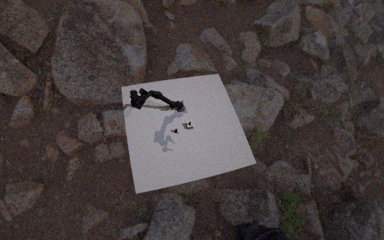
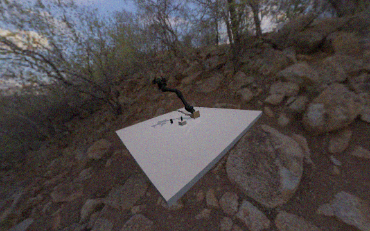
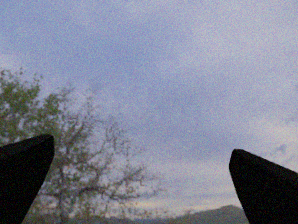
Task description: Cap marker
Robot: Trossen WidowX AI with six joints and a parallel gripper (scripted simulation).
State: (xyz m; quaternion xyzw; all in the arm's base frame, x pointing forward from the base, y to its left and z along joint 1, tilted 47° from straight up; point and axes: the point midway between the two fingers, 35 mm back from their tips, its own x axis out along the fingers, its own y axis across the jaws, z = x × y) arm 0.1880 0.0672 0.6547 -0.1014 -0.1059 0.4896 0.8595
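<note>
The pale holder block [image 1: 188, 126] [image 2: 182, 123] stands on the white table [image 1: 192, 163] [image 2: 178, 160]. A small dark marker [image 1: 189, 123] [image 2: 182, 119] stands upright in it. The small dark cap [image 1: 176, 131] [image 2: 171, 121] stands loose on the table a short way from the block, apart from it. My gripper [image 3: 142, 145] is open, with its two black fingers wide apart and only sky and trees between them. In the top and exterior views it is raised high at the arm's far end, well away from cap and marker; its fingers are too small there to tell apart.
The black arm [image 1: 157, 95] [image 2: 180, 95] rises from its base on the table, behind the holder block in the exterior view. A tan box [image 2: 196, 114] is beside the base. Shadows of the arm fall across the table near the cap. Rocks surround the table.
</note>
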